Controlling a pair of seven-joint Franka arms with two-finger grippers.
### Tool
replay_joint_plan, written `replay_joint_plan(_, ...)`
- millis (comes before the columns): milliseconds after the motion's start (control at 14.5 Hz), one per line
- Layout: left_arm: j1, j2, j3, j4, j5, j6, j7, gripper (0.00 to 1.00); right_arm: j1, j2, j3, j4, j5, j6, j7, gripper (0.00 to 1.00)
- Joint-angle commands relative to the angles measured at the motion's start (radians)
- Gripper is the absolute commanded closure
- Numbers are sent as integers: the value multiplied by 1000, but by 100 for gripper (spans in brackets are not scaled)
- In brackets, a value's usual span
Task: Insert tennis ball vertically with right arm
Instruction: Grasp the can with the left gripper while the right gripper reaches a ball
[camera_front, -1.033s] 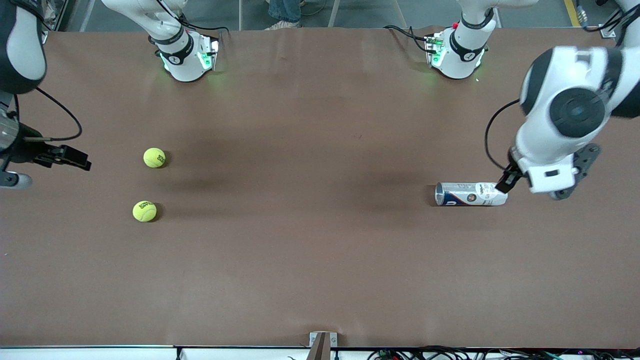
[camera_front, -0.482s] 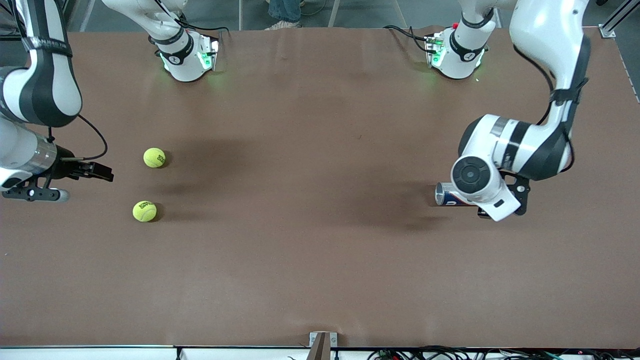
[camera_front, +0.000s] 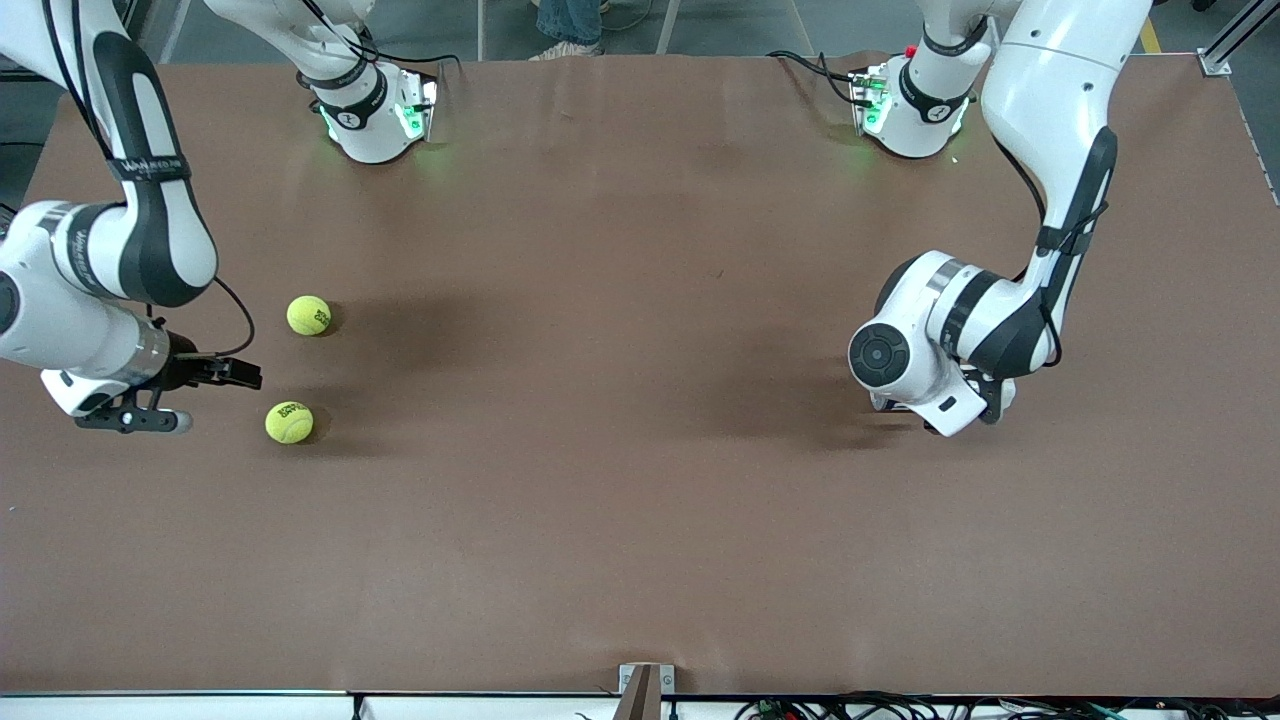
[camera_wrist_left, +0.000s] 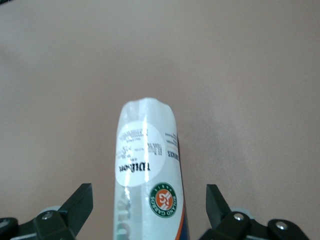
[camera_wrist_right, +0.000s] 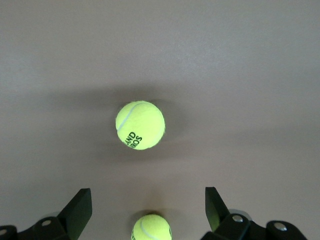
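Brown matting covers the whole worktop (camera_front: 620, 520), flat and uniform, with both arm bases bolted along its edge farthest from the front camera and their green status lights on. From where I sit the task has barely started. Two yellow tennis balls lie loose at the right arm's end: the nearer tennis ball (camera_front: 289, 422) and the farther tennis ball (camera_front: 309, 315), well apart from each other, neither one lifted.

I have the right gripper (camera_front: 235, 374) raised above the nearer ball, its jaws spread wide with nothing between them. In the right wrist view that ball (camera_wrist_right: 151, 227) sits between the two open fingers (camera_wrist_right: 75, 212).

At the left arm's end, the left gripper (camera_wrist_left: 150, 220) is down over the ball can (camera_wrist_left: 148, 170), which lies on its side. Its jaws stand wide on either side of the can without touching it. The front view hides the can under the wrist.

So I judge everything is left: standing the can upright, picking a ball, dropping it in from above.

Past the worktop I see grey floor, cables and someone's shoes (camera_front: 567, 48).
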Motion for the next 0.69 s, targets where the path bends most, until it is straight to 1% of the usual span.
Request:
replay_joint_plan(0, -1, 30, 1, -2, 57, 34, -80, 0, -8, 48, 12, -5, 36, 39, -14, 0)
replay_joint_plan(138, -4, 50, 1, -2, 66, 46, -97, 0, -2, 83, 14, -5, 42, 67, -16, 0)
replay_joint_plan(344, -4, 82, 1, -19, 111, 46, -131, 0, 8, 134, 14, -4, 41, 139, -16, 0)
replay_joint_plan(620, 0, 87, 1, -54, 145, 52, -152, 0, 5, 183, 14, 13, 42, 198, -42, 0)
